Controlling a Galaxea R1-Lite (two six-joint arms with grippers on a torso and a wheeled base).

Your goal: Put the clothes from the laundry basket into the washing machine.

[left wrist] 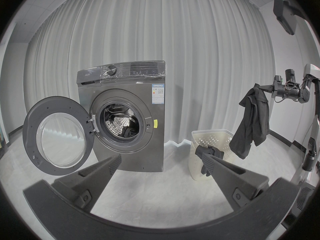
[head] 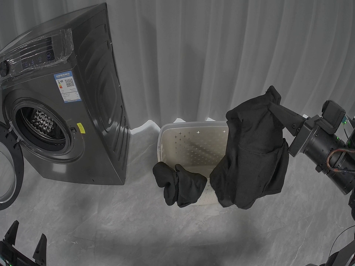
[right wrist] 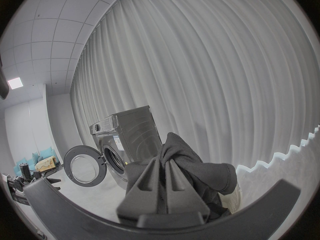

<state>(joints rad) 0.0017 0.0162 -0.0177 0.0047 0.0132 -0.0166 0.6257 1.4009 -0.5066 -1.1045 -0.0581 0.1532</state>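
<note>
My right gripper (head: 275, 106) is shut on a black garment (head: 251, 156), which hangs in the air above the right side of the white laundry basket (head: 192, 139). The same garment (right wrist: 196, 170) bunches around the closed fingers (right wrist: 166, 187) in the right wrist view. A second black garment (head: 179, 183) droops over the basket's front rim. At the left stands the grey washing machine (head: 66, 100) with its round door (left wrist: 56, 135) swung open and dark cloth (left wrist: 128, 130) inside the drum. My left gripper (left wrist: 160, 170) is open and empty, low at the front left (head: 26, 241).
White curtains (head: 222, 48) hang behind the machine and basket. The grey marble-patterned floor (head: 140, 226) lies bare between me, the machine and the basket. The open door (head: 9, 174) juts out at the far left.
</note>
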